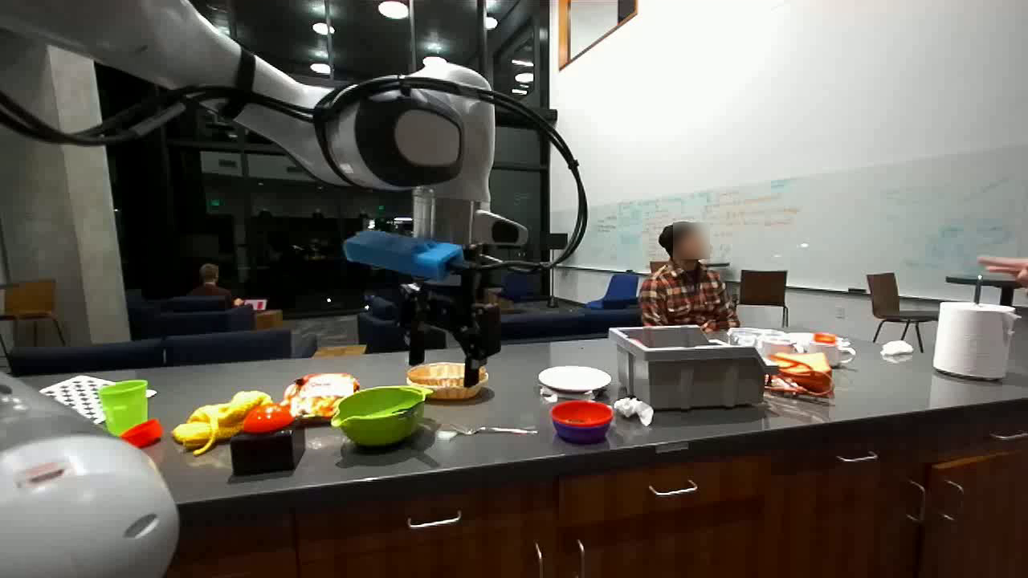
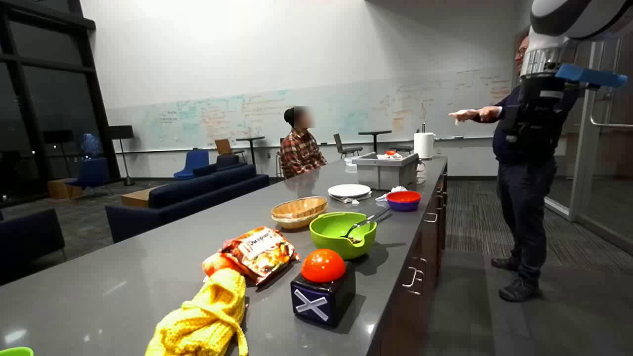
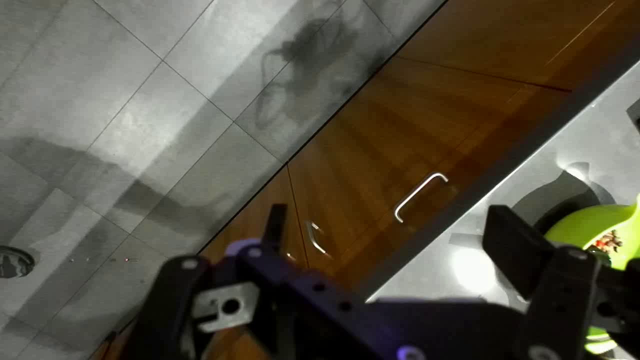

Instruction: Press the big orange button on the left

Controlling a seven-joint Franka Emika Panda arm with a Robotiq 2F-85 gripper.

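One orange button point(image 2: 324, 265) near the drawer-side edge of the counter point(image 2: 163, 267), well apart from the gripper point(image 1: 444, 371) with fingers point(image 3: 515, 250) widely parted.

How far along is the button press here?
Done: no press evident; nothing touches the big, glossy orange dome button on its black box. In hand: nothing; the black two-fingered pincer hangs open and empty, away from the button. Left, apparently: approach and press.

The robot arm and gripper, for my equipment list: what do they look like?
The arm is white and rounded, with a black-ringed grey joint cap and black cables. A silver collar and a long blue piece sit near the black, angular, two-fingered gripper.
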